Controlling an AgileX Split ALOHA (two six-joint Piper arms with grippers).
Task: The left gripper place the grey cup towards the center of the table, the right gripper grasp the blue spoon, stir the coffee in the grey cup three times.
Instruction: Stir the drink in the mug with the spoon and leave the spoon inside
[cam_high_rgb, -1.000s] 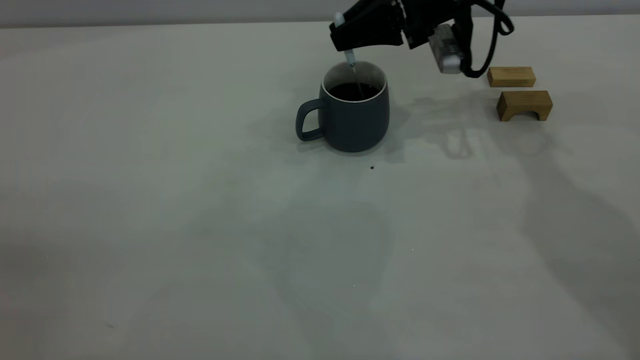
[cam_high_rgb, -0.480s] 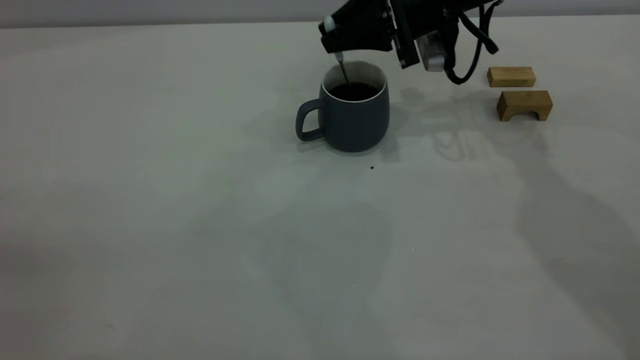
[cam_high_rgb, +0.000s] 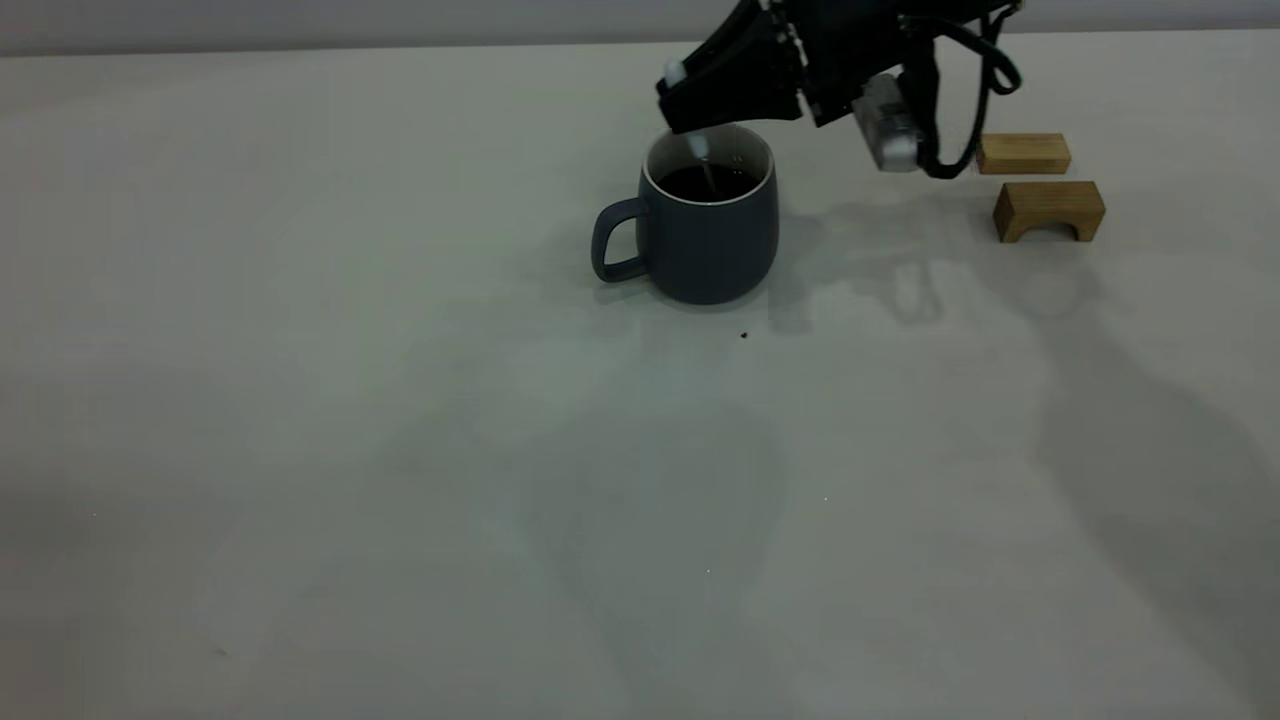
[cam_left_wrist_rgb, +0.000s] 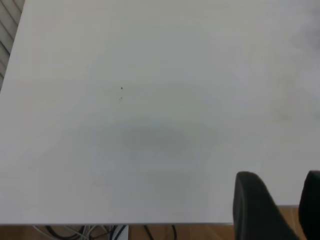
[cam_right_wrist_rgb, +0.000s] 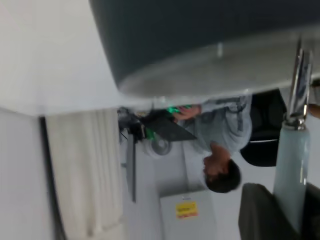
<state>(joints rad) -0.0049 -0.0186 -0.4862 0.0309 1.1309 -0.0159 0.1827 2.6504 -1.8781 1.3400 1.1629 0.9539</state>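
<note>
The near half of the table (cam_high_rgb: 400, 520) is bare off-white surface crossed by soft shadows. In the left wrist view the left gripper (cam_left_wrist_rgb: 277, 210) hangs over the table's edge with a gap between its two dark fingers, holding nothing; it is not seen in the exterior view.

Farther in, a tiny dark speck (cam_high_rgb: 744, 335) lies just in front of the grey cup (cam_high_rgb: 700, 240). The cup stands upright near the middle of the table, its loop handle pointing toward the exterior view's left, with dark coffee (cam_high_rgb: 707, 183) inside its white wall.

Above the cup's far rim, the right gripper (cam_high_rgb: 690, 100) leans in from the right and pinches the pale handle of the blue spoon (cam_high_rgb: 700, 148); the spoon's metal neck runs down into the coffee. The gripper's black fingers hide part of the far rim. In the right wrist view the spoon (cam_right_wrist_rgb: 292, 165) sits between the fingers close to the cup's rim.

To the right and well apart from the cup, two wooden blocks (cam_high_rgb: 1045, 208) lie one behind the other, the nearer one arched. In the right wrist view, a seated person (cam_right_wrist_rgb: 220, 145) shows beyond the table.
</note>
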